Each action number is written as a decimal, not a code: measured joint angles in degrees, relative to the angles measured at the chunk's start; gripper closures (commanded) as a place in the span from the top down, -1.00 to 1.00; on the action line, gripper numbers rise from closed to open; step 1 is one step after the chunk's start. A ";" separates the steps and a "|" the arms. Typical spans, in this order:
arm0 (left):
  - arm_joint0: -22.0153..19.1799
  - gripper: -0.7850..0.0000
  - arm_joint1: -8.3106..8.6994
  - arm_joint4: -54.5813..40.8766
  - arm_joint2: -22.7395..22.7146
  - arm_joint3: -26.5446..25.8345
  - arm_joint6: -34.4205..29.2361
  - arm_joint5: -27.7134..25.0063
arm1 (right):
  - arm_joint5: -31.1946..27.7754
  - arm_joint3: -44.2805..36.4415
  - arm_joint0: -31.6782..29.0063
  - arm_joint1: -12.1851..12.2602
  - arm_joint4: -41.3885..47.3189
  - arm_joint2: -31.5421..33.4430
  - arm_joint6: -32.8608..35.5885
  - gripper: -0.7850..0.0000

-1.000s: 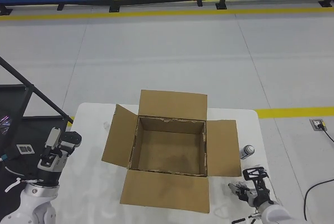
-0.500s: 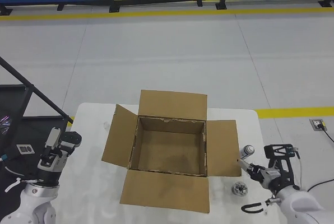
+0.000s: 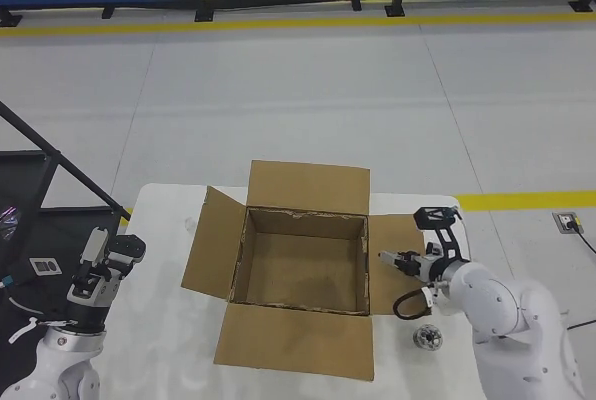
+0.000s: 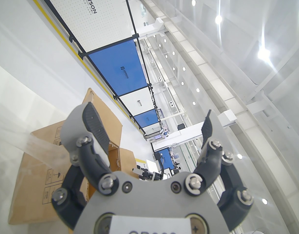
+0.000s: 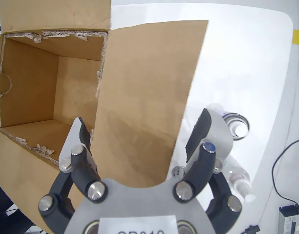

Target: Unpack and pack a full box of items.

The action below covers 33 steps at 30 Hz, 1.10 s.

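Bright, even overhead light fills the hall: rows of ceiling lamps (image 4: 263, 52) flare into white starbursts in the left wrist view, where the long wall panels (image 4: 115, 66) bow under the wide lens. The white table (image 5: 237, 62) glares almost blank in the right wrist view. Inside the open cardboard box (image 3: 308, 187) the walls fall into soft brown shade, while the pale floor (image 3: 278, 100) carries an even, gentle sheen

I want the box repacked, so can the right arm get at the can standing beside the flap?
Probably yes: the right gripper hangs open over the flap, and the can stands close by on the table, uncovered.
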 measured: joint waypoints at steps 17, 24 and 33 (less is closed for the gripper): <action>0.00 1.00 0.00 0.00 0.00 0.00 0.00 0.00 | 2.86 1.43 4.75 0.37 -2.80 -5.14 0.06 1.00; 0.00 1.00 0.00 0.01 -0.01 -0.01 0.02 0.00 | 4.17 -11.07 -3.55 1.36 -4.86 0.34 -1.23 1.00; 0.06 1.00 0.42 0.96 -3.33 2.55 3.07 0.41 | -1.83 -26.37 -16.48 2.58 -15.20 2.68 -3.48 1.00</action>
